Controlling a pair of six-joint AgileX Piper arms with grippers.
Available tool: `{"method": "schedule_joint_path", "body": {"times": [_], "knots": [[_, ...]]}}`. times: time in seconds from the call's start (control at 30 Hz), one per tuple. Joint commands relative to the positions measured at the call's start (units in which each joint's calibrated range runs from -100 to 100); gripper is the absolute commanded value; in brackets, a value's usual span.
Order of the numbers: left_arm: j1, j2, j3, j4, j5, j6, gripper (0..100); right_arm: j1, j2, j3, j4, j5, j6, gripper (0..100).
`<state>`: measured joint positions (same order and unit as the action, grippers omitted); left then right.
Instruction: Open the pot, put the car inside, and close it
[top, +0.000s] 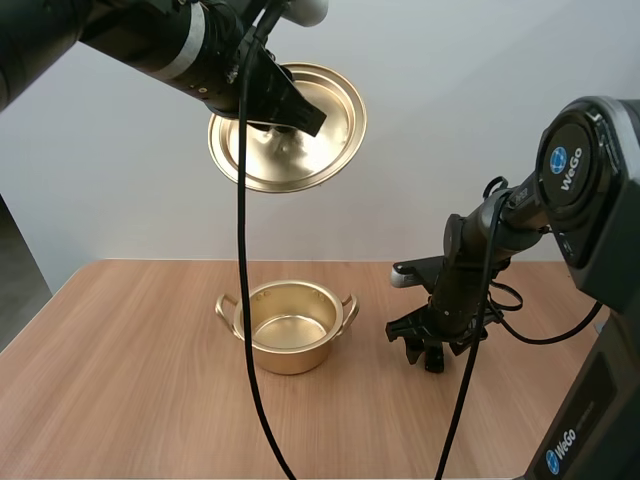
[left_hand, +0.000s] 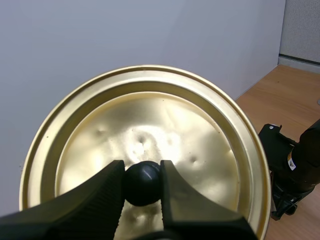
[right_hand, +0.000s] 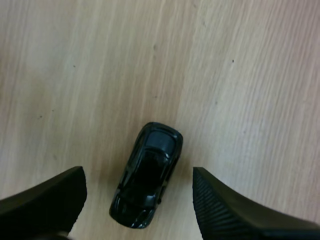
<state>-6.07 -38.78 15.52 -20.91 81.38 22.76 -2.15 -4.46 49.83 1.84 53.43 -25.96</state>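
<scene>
- A gold pot (top: 290, 325) stands open near the middle of a wooden table (top: 130, 390), with a small handle at each side and its bare gold floor showing
- The left gripper (top: 297, 108) holds the gold lid (top: 300, 155) high in the air above the pot, well apart from it
- The lid is tilted, with its knob side turned toward the high camera
- In the left wrist view the left gripper's two black fingers (left_hand: 100, 195) are clamped on the lid's round black knob (left_hand: 142, 184), one ribbed face pressed against each side of it
- Past the lid's rim in that view, the right arm is low at the table
- The right gripper (top: 425, 348) points down, low over the table, to the right of the pot and near it but not touching it
- In the right wrist view the right gripper's fingers (right_hand: 235, 205) stand wide apart, holding nothing
- A small black car (right_hand: 147, 182) rests upright on the bare wood between those fingers, roof up, touching neither, with a gap on each side
- The car sits at a slight slant to the fingers
- The car is on the table, outside the pot
</scene>
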Motion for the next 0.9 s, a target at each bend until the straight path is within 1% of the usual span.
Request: {"method": "schedule_joint_path", "body": {"times": [0.0,0.03,0.07,0.1,0.13,0.33,0.43,0.67,0.73,0.87], "knots": [[0.02,0.01,0.05,-0.02,0.07,0.02,0,-0.03,0.37,0.00,0.07,0.08,0.01,100],[0.02,0.01,0.05,-0.02,0.07,0.02,0,-0.03,0.48,0.00,0.07,0.08,0.01,100],[0.02,0.01,0.05,-0.02,0.07,0.02,0,-0.03,0.61,0.00,0.07,0.08,0.01,97],[0.02,0.01,0.05,-0.02,0.07,0.02,0,-0.03,0.62,0.00,0.07,0.08,0.01,92],[0.02,0.01,0.05,-0.02,0.07,0.02,0,-0.03,0.62,0.00,0.07,0.08,0.01,84],[0.02,0.01,0.05,-0.02,0.07,0.02,0,-0.03,0.62,0.00,0.07,0.22,0.01,34],[0.02,0.01,0.05,-0.02,0.07,0.02,0,-0.03,0.62,0.00,0.07,0.22,0.01,0],[0.02,0.01,0.05,0.00,-0.17,0.02,0,-0.03,0.62,-0.16,0.07,0.05,0.01,0],[0.02,0.01,-0.64,0.00,-0.18,0.02,0,-0.03,0.18,-1.40,0.07,2.18,-0.10,0],[0.02,-0.08,-4.64,0.12,0.02,-2.01,0,-0.03,-3.35,-6.70,0.07,8.29,-0.70,0]]}}
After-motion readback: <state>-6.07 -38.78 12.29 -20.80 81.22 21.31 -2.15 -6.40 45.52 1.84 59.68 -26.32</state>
